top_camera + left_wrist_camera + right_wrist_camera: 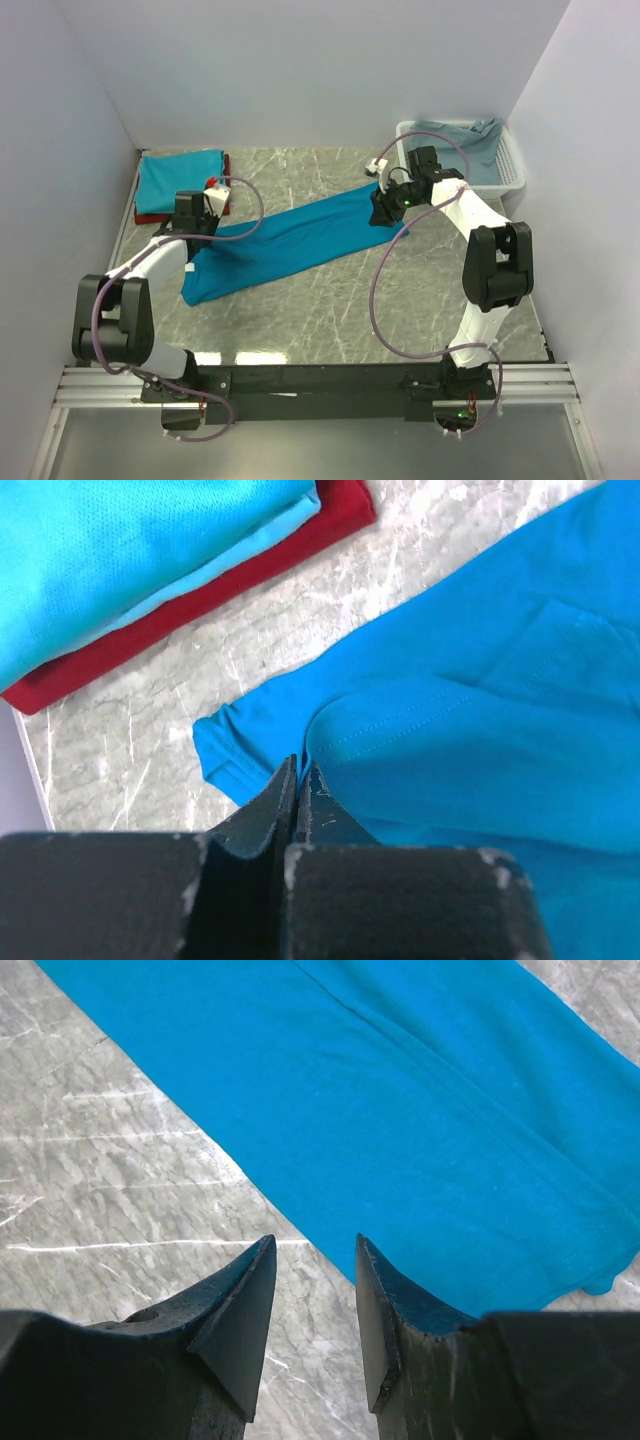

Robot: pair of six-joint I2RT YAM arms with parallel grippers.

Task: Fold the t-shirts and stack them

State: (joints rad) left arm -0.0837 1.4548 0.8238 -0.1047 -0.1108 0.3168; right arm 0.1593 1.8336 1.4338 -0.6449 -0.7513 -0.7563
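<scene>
Between my arms the teal t-shirt (290, 245) stretches diagonally; my left tool (298, 780) seems to pinch its hem, shut tight, while my right tool (315, 1260) hangs half-open, empty, just short of the far end.

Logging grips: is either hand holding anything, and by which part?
Left hand pinches the blue shirt at a folded edge near its sleeve; right hand is open, holding nothing.

Bright, even light from above.
We see only faint, soft shadows; white glare lies on the table (300, 320) near its front edge, and the shirt (480, 730) looks slightly soft up close.
</scene>
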